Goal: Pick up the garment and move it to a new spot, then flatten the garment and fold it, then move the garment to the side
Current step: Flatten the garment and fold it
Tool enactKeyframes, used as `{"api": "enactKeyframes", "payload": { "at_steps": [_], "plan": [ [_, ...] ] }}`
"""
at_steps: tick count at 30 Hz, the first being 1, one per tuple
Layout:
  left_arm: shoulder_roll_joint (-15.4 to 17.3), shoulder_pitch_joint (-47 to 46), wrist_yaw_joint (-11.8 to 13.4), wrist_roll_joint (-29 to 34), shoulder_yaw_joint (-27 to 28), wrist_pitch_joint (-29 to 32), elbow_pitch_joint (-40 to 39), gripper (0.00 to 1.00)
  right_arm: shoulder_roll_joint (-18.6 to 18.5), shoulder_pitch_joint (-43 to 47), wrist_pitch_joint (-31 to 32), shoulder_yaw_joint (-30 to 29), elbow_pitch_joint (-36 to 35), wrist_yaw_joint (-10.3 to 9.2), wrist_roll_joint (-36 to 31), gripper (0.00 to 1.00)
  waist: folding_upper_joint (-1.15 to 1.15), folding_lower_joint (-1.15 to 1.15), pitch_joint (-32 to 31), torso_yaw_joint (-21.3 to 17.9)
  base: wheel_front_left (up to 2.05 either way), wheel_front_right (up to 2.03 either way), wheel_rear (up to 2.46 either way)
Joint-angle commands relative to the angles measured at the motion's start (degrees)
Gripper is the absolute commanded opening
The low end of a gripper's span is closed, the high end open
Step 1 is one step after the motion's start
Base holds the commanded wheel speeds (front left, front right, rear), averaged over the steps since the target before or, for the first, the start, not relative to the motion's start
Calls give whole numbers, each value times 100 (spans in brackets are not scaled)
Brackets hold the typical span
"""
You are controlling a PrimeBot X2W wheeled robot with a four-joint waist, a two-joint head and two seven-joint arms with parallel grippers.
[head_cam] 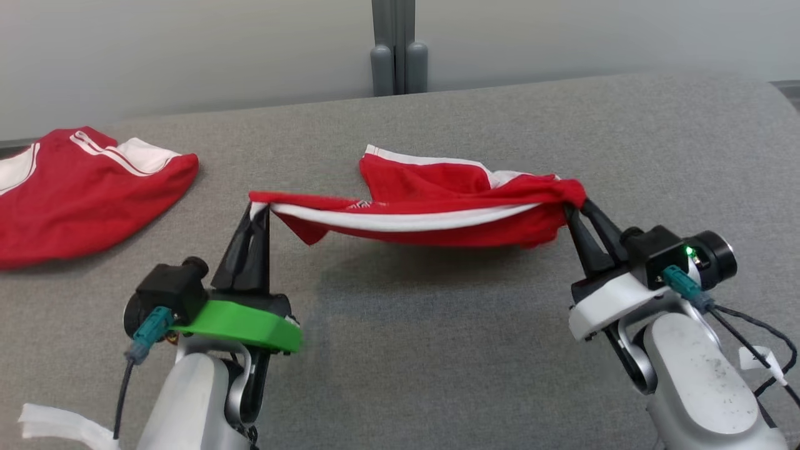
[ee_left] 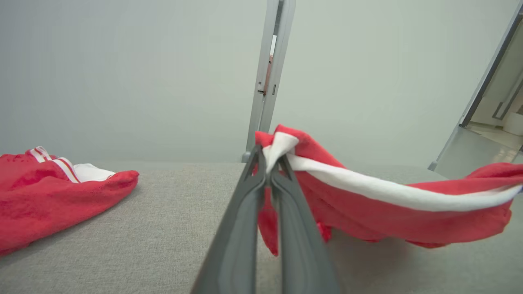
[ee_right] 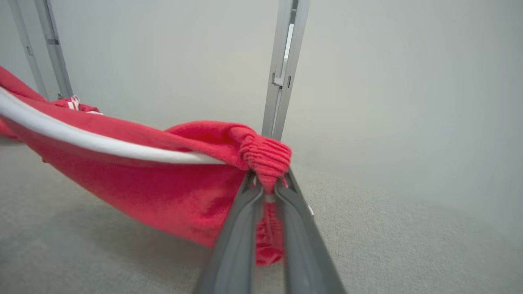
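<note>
Red cloth with a white band, the garment (head_cam: 437, 206) hangs stretched above the grey fabric-covered table (head_cam: 437, 350), in front of the grey upright post (head_cam: 399, 56). To the post's left, the left gripper (head_cam: 259, 207) has its dark fingers pressed together on the garment's white-banded end. To the post's right, the right gripper (head_cam: 576, 209) pinches a bunched red corner. The garment's middle sags between them. A second red-and-white garment (head_cam: 81, 194) lies on the table far left of the post, well apart.

garment (head_cam: 431, 187): red, white band | table (head_cam: 437, 350): grey | wall (head_cam: 187, 50): pale
</note>
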Motion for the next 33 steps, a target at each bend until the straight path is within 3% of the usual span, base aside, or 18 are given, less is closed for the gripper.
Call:
{"api": "enactKeyframes", "payload": {
  "at_steps": [1,6,11,14,17,21,26,33],
  "plan": [
    [15,90,-23,-31,44,-10,-338,0,-59,24,-17,-20,-296,-10,27,0,0,0,-172,-66,0,0,0],
    [150,79,54,22,94,144,-1774,0,-249,143,-17,-50,-1452,-10,-67,0,0,0,-384,-92,0,0,0],
    [393,-218,126,61,118,816,-3278,0,-369,217,344,-121,-2826,-10,-110,0,0,0,-468,-83,0,0,0],
    [478,-453,146,-63,123,1307,-3760,0,-461,235,713,-165,-3439,-10,-140,0,0,0,-420,-56,0,0,0],
    [558,-773,140,-220,171,1727,-3737,0,-538,109,993,-169,-3686,-10,-192,0,0,0,-268,-36,0,0,0],
    [647,-1283,91,-423,172,2027,-3136,0,-599,-329,1128,-20,-3264,-10,-147,0,0,0,61,-37,0,0,0],
    [651,-2306,54,-652,267,2166,-1900,0,-392,-1523,949,163,-1906,-10,-30,0,0,0,557,-46,0,0,0],
    [647,-4046,56,-343,312,1584,-368,0,37,-3519,363,277,200,-10,-350,0,0,0,1242,60,0,0,0]
  ]
}}
